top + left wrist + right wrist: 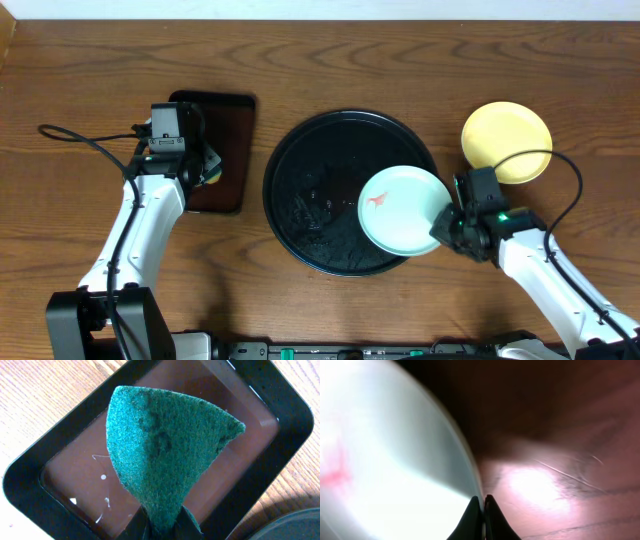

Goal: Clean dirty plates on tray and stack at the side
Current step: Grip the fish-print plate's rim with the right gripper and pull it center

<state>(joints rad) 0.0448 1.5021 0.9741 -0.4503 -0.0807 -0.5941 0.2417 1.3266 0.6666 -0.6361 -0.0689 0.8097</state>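
A: What has the right gripper (447,224) got?
B: It's clamped on the rim of the mint plate (400,208). The plate, printed with a small red figure, reaches left from it over the black tray (300,190). The yellow plate (507,140) lies just beyond it.
A: And the left gripper (162,529)?
B: Closed on a green pad (165,445), above the brown tray (30,495).
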